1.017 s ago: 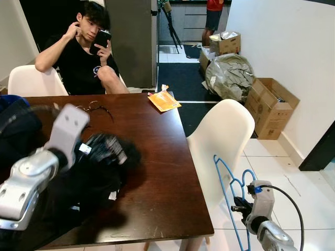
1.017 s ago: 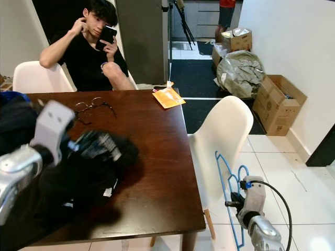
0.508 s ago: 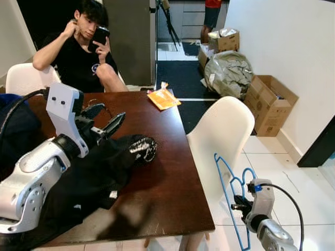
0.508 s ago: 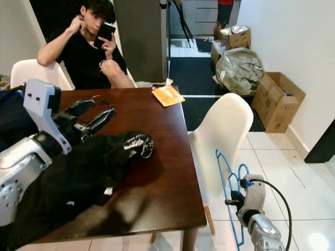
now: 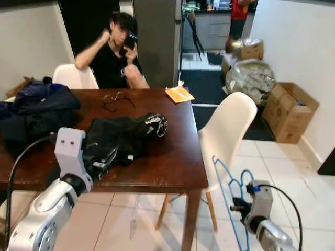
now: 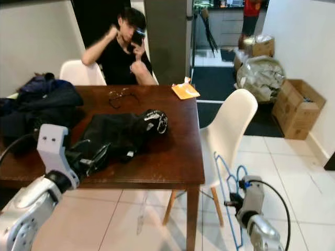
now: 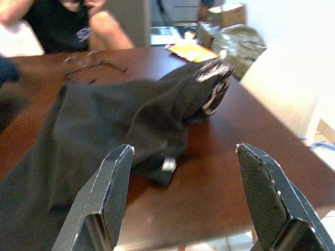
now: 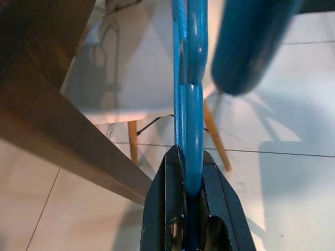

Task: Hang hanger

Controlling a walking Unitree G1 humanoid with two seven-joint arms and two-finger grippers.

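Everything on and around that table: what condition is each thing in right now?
Blue hanger: clamped in the right gripper, held beside the table.
Left gripper: open, aimed at the garment.
Black garment: crumpled on the wooden table.
Glasses: lying unfolded.
White chair: unoccupied.
Cardboard box: open.

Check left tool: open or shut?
Open. The left tool has its two fingers spread wide apart, nothing between them, facing the black garment on the table.
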